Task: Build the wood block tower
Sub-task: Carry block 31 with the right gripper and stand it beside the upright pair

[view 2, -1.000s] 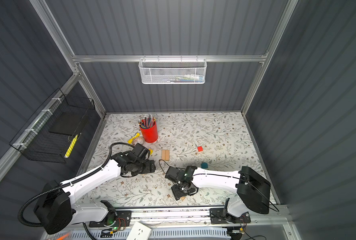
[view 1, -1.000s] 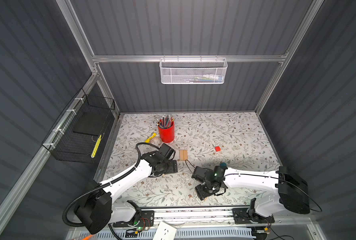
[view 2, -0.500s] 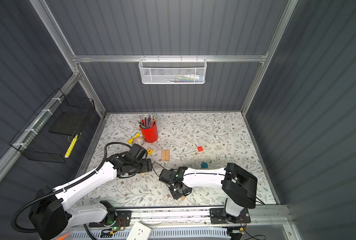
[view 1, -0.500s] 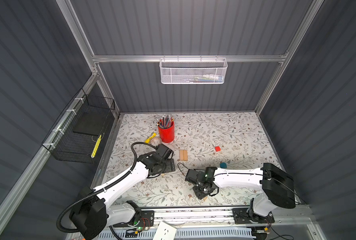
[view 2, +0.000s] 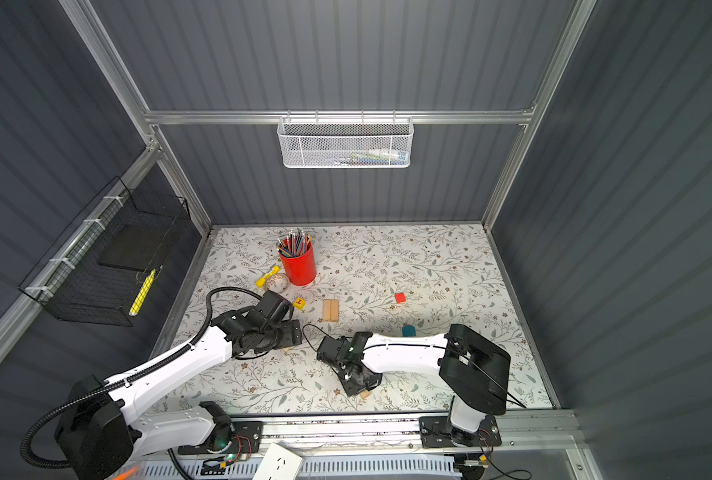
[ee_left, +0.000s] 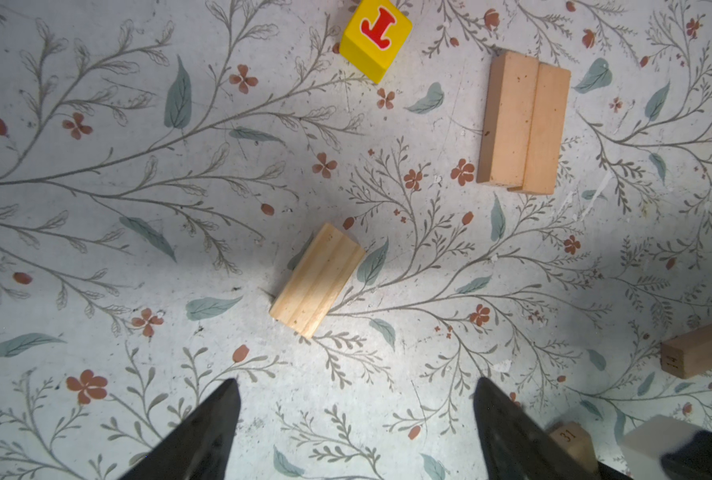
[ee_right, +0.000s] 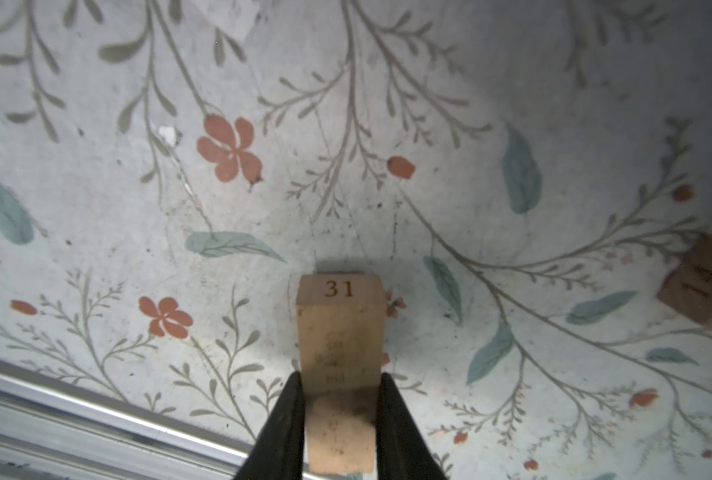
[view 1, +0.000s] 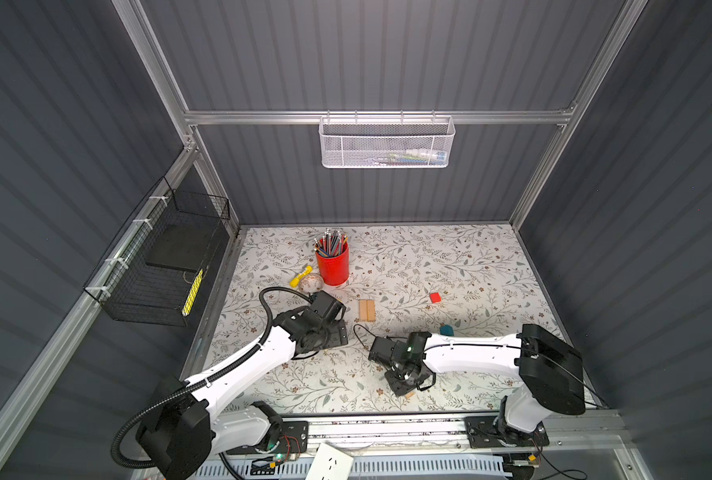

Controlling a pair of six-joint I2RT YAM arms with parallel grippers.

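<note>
Right wrist: right tool pinches plank, low.

text 1: "31", dark digits on end face of 31 plank; fainter print on its long face unreadable | text 2: "14" on end face of 14 plank, near 31 plank | text 3: red serif capital, looks like "t", on yellow block, well apart from 31 plank

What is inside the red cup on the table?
The red cup holds a bundle of pencils, standing upright with their upper ends above the rim. Their lower parts and the cup's floor are covered by its wall, so anything else inside cannot be seen.
</note>
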